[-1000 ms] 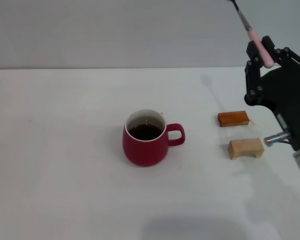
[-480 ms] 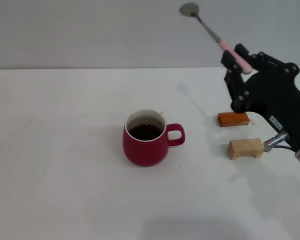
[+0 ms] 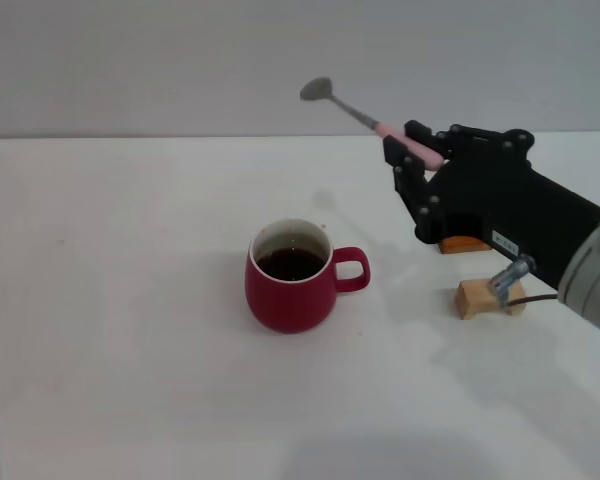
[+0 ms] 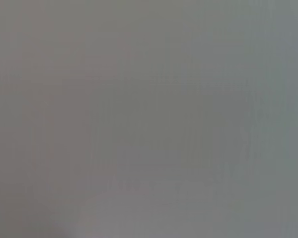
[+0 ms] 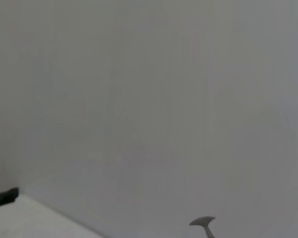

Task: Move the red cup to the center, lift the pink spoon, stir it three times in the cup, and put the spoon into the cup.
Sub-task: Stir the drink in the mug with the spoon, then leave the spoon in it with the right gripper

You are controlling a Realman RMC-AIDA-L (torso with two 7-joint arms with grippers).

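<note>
right gripper [image 3: 412,160]: matte black, blocky, with small round screws at the finger joints
wrist housing: black, bearing a small white label
connector: silver metal plug with a thin dark cable
forearm: light grey shell

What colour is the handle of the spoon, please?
Pale pink, on the pink spoon held by the right gripper; head view.

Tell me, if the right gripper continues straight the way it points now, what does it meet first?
Probably nothing: the right gripper, shut on the pink spoon, points up-left above the red cup, toward the bare wall, though depth is unclear.
</note>
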